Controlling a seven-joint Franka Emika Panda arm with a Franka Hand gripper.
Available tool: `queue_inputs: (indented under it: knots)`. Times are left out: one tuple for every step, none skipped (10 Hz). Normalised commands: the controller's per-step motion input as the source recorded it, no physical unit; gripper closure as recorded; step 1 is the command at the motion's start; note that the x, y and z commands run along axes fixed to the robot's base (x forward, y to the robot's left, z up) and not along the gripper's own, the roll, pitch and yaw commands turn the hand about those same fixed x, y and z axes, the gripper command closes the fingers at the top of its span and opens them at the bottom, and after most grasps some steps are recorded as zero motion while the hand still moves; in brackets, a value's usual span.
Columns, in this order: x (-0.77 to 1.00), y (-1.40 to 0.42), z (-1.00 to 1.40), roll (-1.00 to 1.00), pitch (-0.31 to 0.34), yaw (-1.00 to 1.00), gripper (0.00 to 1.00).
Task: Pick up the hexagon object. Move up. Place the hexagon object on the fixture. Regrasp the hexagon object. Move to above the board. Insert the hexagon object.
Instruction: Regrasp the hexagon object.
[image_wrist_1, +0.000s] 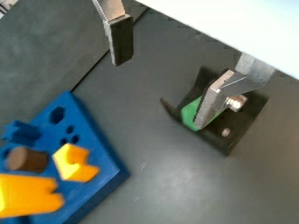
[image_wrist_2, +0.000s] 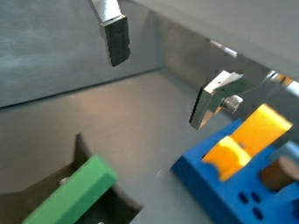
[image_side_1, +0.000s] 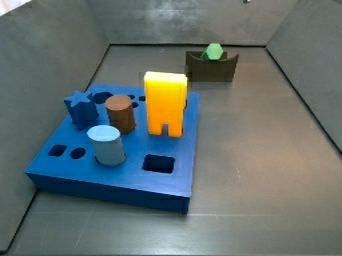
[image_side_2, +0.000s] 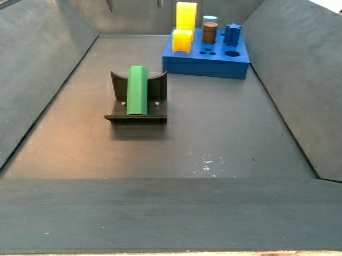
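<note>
The hexagon object (image_side_2: 135, 88) is lying lengthwise in the notch of the fixture (image_side_2: 136, 117), and nothing is holding it, so you're sitting at the regrasp step. The gripper (image_wrist_1: 176, 66) is open and empty, fingers spread wide; it shows only in the wrist views and neither side view is catching it, so it looks to be hanging well above the fixture. In a wrist view one finger (image_wrist_1: 118, 37) is off to the side over bare floor while the other finger (image_wrist_1: 218, 98) is overlapping the fixture, with just a green end of the piece peeking out beside it. So you're not centred yet: shift until the green bar is sitting midway between the plates. Turn the wrist so the pads are closing across the bar's flat sides, not along its length, and keep the plates clear of the fixture's walls while coming down. Grab it near the middle, square, since any tilt now is probably going to spoil the insertion. The board (image_side_1: 114, 150) with the yellow-orange arch (image_side_1: 166, 100), brown cylinder (image_side_1: 120, 110) and light-blue cylinder (image_side_1: 106, 144) is sitting well apart from the fixture, so nothing near the fixture is crowding your approach.
</note>
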Motion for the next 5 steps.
queue_inputs:
  knots:
    - [-0.03,-0.03,0.02,1.0,0.013,0.03,0.0]
    - [-0.04,-0.03,0.02,1.0,0.01,0.03,0.0]
    - [-0.04,-0.02,0.0,1.0,0.0,0.03,0.0]
    - [-0.03,-0.02,-0.01,1.0,-0.004,0.04,0.0]
    - [-0.03,-0.02,0.0,1.0,-0.011,0.04,0.0]
